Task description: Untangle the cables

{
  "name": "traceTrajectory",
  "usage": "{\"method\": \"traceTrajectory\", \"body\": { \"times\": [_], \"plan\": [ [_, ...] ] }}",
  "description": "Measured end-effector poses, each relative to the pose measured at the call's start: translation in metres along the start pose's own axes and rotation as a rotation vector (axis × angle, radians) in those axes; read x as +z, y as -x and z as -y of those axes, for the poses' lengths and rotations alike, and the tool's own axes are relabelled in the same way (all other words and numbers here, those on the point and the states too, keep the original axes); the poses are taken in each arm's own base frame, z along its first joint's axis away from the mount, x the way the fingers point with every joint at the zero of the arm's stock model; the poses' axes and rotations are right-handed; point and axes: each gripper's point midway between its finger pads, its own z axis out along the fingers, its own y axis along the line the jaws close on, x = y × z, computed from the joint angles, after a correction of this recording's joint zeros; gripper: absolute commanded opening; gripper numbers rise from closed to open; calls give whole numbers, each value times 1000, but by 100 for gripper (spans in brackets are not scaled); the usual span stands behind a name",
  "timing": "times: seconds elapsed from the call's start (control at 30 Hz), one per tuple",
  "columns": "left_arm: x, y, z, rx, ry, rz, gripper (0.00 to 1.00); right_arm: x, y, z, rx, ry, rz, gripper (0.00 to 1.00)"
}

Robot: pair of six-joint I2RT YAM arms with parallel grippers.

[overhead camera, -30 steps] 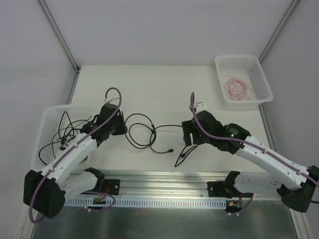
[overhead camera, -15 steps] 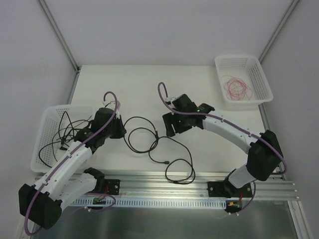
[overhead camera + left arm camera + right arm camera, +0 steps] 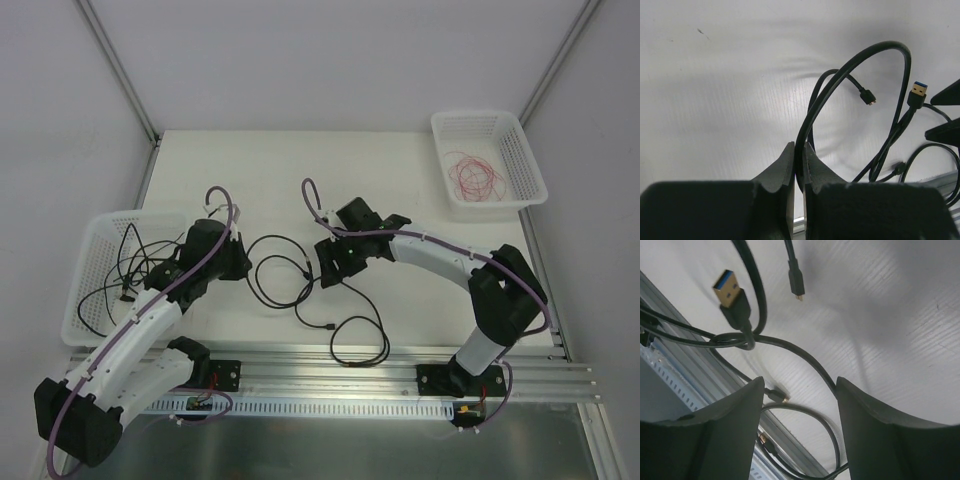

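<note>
Black cables [image 3: 283,270] lie looped on the white table between my two grippers, and one loop [image 3: 362,340] trails toward the front rail. My left gripper [image 3: 245,264] is shut on a black cable [image 3: 799,155], which arches up from its jaws. Beyond that cable lie a blue-tongued USB plug [image 3: 918,93] and a small plug [image 3: 868,97]. My right gripper [image 3: 323,274] hovers over the tangle. Its jaws [image 3: 800,395] stand open, with a cable [image 3: 805,360] running on the table below them, untouched. The same USB plug [image 3: 730,293] shows in the right wrist view. A red wire [image 3: 477,175] lies in the far right basket.
A white basket [image 3: 78,290] at the left edge holds more thin black cables [image 3: 125,268]. Another white basket [image 3: 480,118] stands at the back right. An aluminium rail [image 3: 330,360] runs along the front edge. Purple arm cables arch over both wrists.
My right arm swung left to the tangle, its jaws narrowing but still open. The cable end that hung by it now lies in a loop near the front rail. My left gripper kept its grip.
</note>
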Motion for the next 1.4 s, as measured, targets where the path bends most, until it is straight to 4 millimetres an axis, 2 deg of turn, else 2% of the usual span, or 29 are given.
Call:
{"method": "traceTrajectory", "body": {
  "times": [0.13, 0.23, 0.33, 0.37, 0.43, 0.47, 0.5, 0.57, 0.7, 0.77, 0.87, 0.97, 1.03, 1.13, 1.23, 1.3, 1.4],
  "plan": [
    [-5, -1, 0, 3, -10, 21, 0, 18, -10, 10, 5, -16, -35, 61],
    [-9, -3, -1, 3, -20, 42, 0, 22, -16, 12, 3, -16, -42, 60],
    [-12, -2, 0, 3, -26, 56, 0, 24, -15, 14, -11, -19, -31, 46],
    [-13, -2, 0, 3, -27, 58, 0, 25, -15, 14, -14, -19, -30, 35],
    [-13, -2, -1, 3, -27, 59, 0, 25, -17, 15, -26, -20, -31, 20],
    [-13, -3, -1, 3, -24, 59, 0, 25, -18, 16, -30, -22, -30, 7],
    [-12, -3, -2, 2, -20, 59, 0, 23, -20, 17, -37, -26, -29, 1],
    [-12, -4, -5, 1, -7, 58, 0, 15, -22, 17, -39, -36, -24, 1],
    [-10, -8, -16, -9, 56, 40, 0, -25, -14, 15, -44, -66, 37, 1],
    [-8, -13, -22, -19, 90, 18, 0, -59, -2, 16, -43, -95, 109, 1],
    [-5, -17, -27, -34, 122, -2, 0, -119, 23, 26, -15, -159, 268, 1],
    [-5, -19, -30, -45, 144, -7, 0, -174, 36, 53, 65, -253, 418, 1],
    [-5, -20, -32, -47, 155, -8, 0, -207, 34, 80, 160, -324, 501, 1],
    [-7, -23, -39, -45, 189, -19, 0, -247, 27, 114, 300, -409, 604, 1],
    [-7, -27, -45, -42, 221, -36, 0, -273, 22, 132, 391, -457, 670, 1],
    [-7, -28, -45, -44, 225, -41, 0, -285, 26, 135, 413, -461, 702, 1],
    [-7, -29, -45, -48, 225, -41, 0, -284, 32, 129, 414, -413, 717, 1]
  ]
}}
